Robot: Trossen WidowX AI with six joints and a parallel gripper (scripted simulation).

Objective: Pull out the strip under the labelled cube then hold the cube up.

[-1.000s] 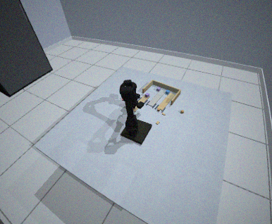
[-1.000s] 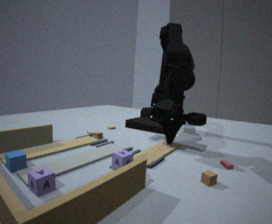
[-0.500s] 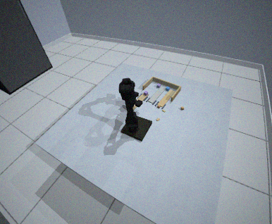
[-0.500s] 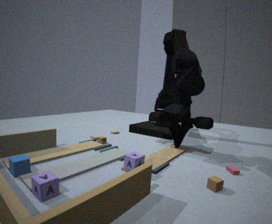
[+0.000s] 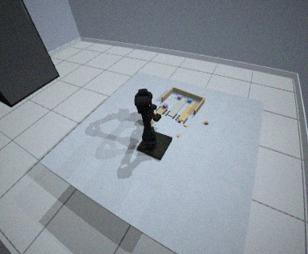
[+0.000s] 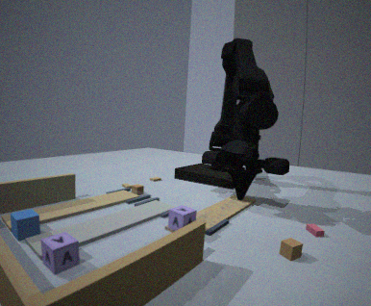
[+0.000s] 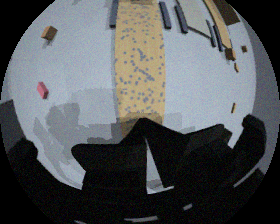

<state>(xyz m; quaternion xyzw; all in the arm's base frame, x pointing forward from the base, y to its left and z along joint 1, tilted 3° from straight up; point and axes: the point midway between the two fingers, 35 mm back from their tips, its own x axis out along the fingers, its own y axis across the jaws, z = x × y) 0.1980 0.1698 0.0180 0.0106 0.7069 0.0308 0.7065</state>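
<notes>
1. Your gripper (image 6: 241, 197) (image 7: 143, 121) has its fingers pressed together, with nothing pinched between them. It points down over the outer end of the speckled strip (image 5: 160, 111) (image 6: 222, 211) (image 7: 140, 65); you cannot tell for certain whether the tips touch the wood.
2. Follow that strip away from the arm and you reach a purple lettered cube (image 5: 165, 105) (image 6: 182, 217), sitting upright on its inner end. The strip's inner end lies at the open side of the wooden frame (image 5: 188, 93) (image 6: 126, 263), while its outer end sticks out toward you.
3. Dark rails (image 6: 217, 227) (image 7: 165, 15) lie along both sides of the strip.
4. Next over you have a grey strip (image 5: 178, 108) (image 6: 121, 221), then a plain tan strip (image 5: 187, 112) (image 6: 92, 206).
5. Deeper in the frame, a second purple cube (image 5: 179, 97) (image 6: 60, 252), also lettered, stands at the grey strip's inner end; you cannot tell whether it rests on it. A blue cube (image 5: 190, 101) (image 6: 25, 224) is by the tan strip's inner end.
6. Outside the frame, on the speckled strip's side, a small brown cube (image 6: 291, 249) (image 7: 49, 33) and a red block (image 6: 314, 230) (image 7: 43, 90) lie near each other, apart from the strip.
</notes>
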